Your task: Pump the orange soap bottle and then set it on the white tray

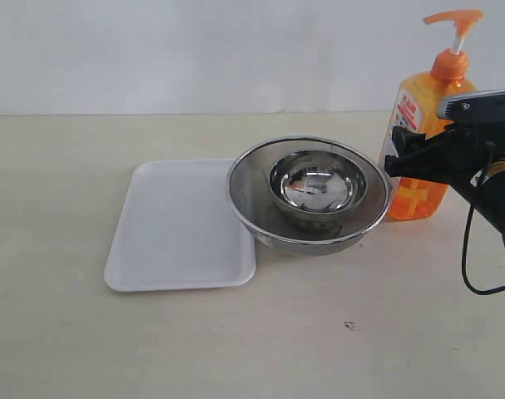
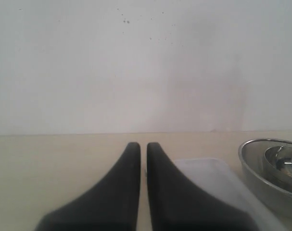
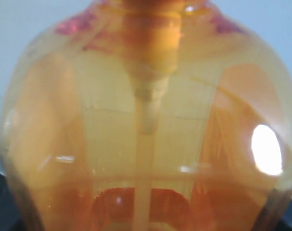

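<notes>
1. The bottle (image 1: 418, 195) stands upright at the far right of the bench (image 1: 69, 349), long axis vertical, base on the surface. Its pump spout points left.
2. It is just right of the big steel bowl (image 1: 252, 208), well apart from the tray (image 1: 165, 241).
3. My right end effector (image 1: 402, 158) reaches in from the right at mid-body, partly open, with a finger on either side of the bottle. I cannot tell whether the pads actually press it. The wrist view is filled with orange plastic and the dip tube.
4. My left end effector (image 2: 143, 149) has its fingers almost together, holding nothing, well above the bench near the tray.
5. A small bowl (image 1: 317, 187) sits inside the big one, whose left rim overlaps the tray's right edge.
6. The bench is pale beige and matte, with a plain white wall (image 1: 194, 50) behind.
</notes>
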You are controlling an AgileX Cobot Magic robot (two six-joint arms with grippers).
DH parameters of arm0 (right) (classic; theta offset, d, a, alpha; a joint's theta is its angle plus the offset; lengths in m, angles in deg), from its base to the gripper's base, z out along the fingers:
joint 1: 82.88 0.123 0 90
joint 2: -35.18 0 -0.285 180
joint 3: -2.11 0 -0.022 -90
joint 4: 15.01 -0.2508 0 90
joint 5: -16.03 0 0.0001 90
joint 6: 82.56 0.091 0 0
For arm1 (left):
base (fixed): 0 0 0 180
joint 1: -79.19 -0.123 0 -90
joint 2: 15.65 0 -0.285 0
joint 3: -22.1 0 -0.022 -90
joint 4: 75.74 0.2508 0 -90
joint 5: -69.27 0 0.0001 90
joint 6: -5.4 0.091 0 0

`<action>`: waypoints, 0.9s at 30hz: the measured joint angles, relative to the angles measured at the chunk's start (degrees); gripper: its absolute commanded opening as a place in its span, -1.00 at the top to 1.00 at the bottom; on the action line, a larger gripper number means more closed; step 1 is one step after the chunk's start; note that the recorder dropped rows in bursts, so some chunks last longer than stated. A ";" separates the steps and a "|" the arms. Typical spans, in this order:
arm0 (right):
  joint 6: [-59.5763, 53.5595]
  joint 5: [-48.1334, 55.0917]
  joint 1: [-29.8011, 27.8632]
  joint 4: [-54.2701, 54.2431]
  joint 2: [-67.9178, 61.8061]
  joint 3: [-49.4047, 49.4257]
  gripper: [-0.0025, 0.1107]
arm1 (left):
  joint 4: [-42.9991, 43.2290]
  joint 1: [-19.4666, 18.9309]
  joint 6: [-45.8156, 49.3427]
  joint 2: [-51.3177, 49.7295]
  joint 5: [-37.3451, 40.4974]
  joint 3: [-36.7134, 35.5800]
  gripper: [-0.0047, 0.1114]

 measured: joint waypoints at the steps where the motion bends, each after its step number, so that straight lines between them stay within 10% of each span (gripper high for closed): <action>1: 0.00 0.00 0.00 0.00 0.00 0.00 0.96 | 0.00 -0.79 -0.39 0.00 -0.33 -0.32 0.84; 27: 0.00 0.00 -0.09 0.00 0.00 0.00 0.96 | -2.34 -4.23 2.67 0.00 -4.22 -1.47 0.84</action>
